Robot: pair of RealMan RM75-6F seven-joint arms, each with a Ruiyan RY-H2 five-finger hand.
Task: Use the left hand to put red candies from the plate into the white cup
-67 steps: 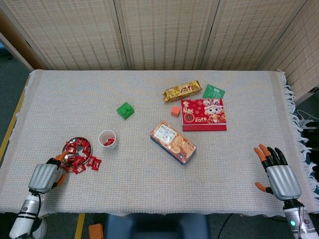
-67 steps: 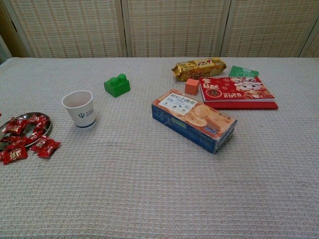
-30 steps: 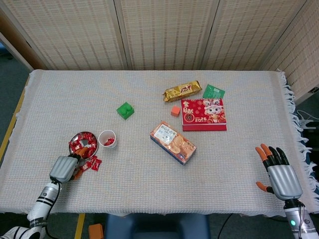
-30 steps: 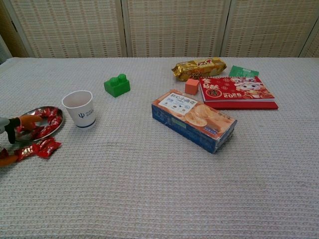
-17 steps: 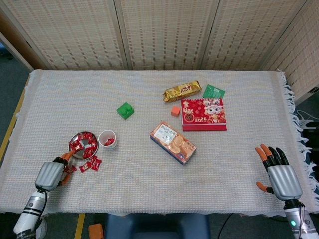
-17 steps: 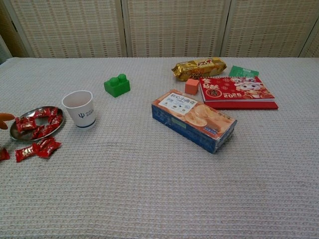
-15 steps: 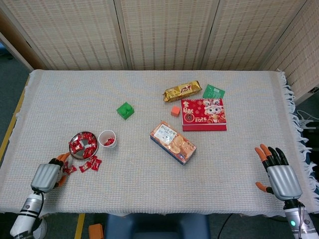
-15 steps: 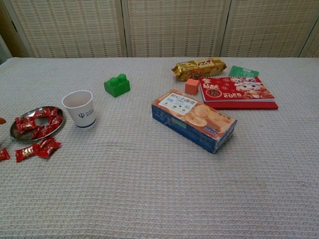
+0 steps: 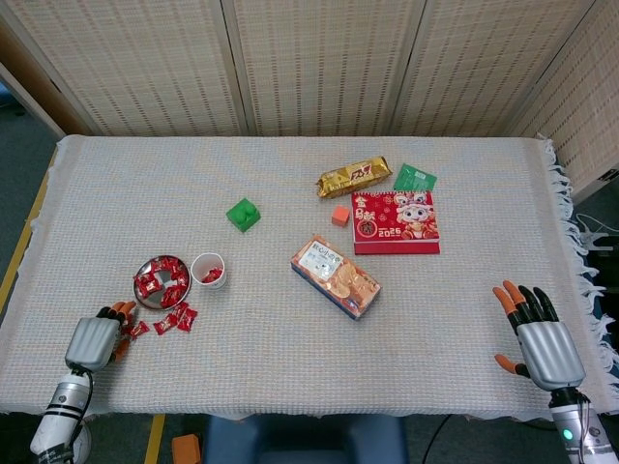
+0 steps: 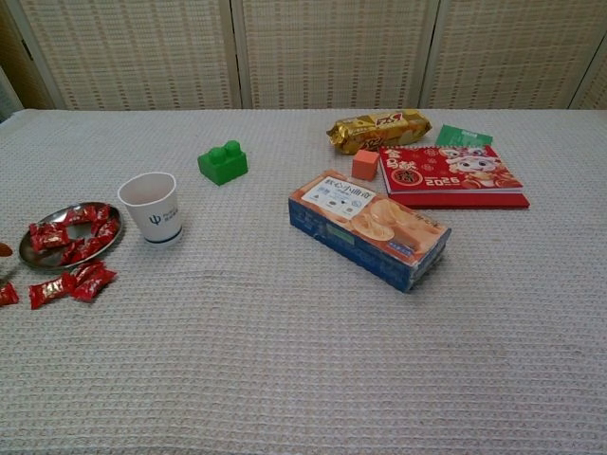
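The metal plate [image 9: 145, 272] with several red candies [image 9: 149, 283] lies at the near left of the table, just left of the white cup [image 9: 208, 270], which has a red candy inside. A few more red candies [image 9: 172, 320] lie loose on the cloth in front of the plate. My left hand [image 9: 94, 338] rests near the table's front left edge, just left of the loose candies, fingers apart, nothing seen in it. In the chest view only a fingertip [image 10: 4, 249] shows, left of the plate [image 10: 45, 261] and the cup [image 10: 152, 207]. My right hand [image 9: 542, 340] hovers open at the front right.
A green brick [image 9: 243, 214] sits behind the cup. A blue and orange biscuit box [image 9: 335, 275] lies mid-table. Further back are a gold snack packet [image 9: 354, 176], a small orange cube [image 9: 339, 215], a red calendar [image 9: 395, 221] and a green sachet [image 9: 414, 177].
My left hand reached to the plate a second ago, then drew back to the front left edge. The plate now lies closer to the cup than two seconds ago. The right hand stayed put.
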